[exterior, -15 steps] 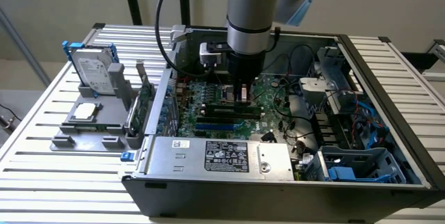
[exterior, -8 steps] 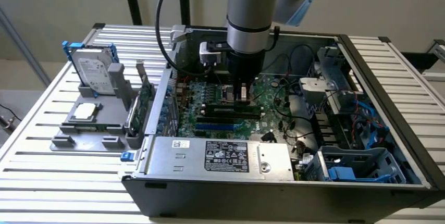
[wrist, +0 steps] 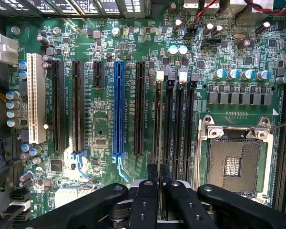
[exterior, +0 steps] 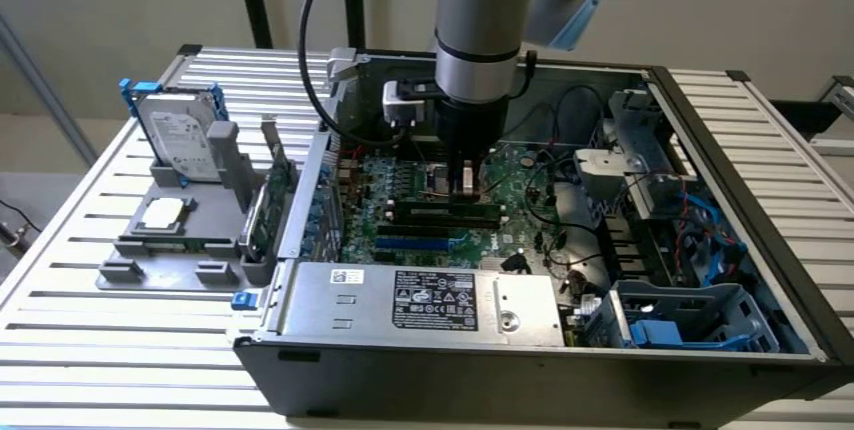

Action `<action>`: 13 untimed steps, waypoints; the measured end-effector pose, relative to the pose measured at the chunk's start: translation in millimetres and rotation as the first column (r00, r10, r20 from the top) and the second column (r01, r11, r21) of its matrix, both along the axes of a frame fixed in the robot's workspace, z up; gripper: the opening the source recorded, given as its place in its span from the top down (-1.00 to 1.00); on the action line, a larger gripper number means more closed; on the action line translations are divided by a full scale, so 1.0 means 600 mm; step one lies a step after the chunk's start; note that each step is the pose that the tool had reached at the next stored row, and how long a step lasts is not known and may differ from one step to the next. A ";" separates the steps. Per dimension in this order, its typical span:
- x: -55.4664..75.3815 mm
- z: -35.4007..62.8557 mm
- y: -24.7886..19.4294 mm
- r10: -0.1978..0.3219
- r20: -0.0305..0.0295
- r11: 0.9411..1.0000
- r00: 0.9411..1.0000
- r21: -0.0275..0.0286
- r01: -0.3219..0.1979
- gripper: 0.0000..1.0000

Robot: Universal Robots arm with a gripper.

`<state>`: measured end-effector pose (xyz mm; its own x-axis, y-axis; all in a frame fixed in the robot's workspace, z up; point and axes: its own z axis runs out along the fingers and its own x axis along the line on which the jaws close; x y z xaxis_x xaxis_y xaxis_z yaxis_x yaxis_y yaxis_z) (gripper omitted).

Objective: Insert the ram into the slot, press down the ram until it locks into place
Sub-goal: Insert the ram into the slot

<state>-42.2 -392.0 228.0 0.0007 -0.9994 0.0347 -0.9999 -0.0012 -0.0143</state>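
Observation:
My gripper [exterior: 465,190] reaches straight down into the open computer case, onto the green motherboard [wrist: 105,124]. In the wrist view its two dark fingertips [wrist: 152,172] stand close together just above the top edge of the ram [wrist: 158,124]. The ram shows edge-on as a thin dark strip standing in the outermost slot [wrist: 158,143] of several parallel black ones [wrist: 178,119]. The gripper [wrist: 158,172] is shut above the ram near one end. In the exterior view the ram [exterior: 427,212] lies along the slots just below the fingers. White latches [wrist: 159,75] mark the far ends of the slots.
A blue slot [wrist: 118,107] and black expansion slots [wrist: 77,105] lie beside the ram slots, with the bare CPU socket [wrist: 233,162] on the other side. The power supply [exterior: 427,300], cables [exterior: 561,240] and a drive cage [exterior: 667,325] crowd the case. A hard drive [exterior: 180,140] stands outside.

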 end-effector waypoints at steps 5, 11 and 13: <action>0.000 -0.002 -0.0001 0.000 0.000 1.000 1.000 -0.002 0.000 0.73; 0.000 -0.005 -0.0001 0.000 0.000 1.000 1.000 -0.002 0.000 0.73; 0.000 -0.005 0.0001 0.000 0.000 1.000 1.000 -0.003 0.000 0.73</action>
<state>-42.2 -391.9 224.9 0.0007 -0.9993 0.0372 -0.9999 -0.0012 -0.0143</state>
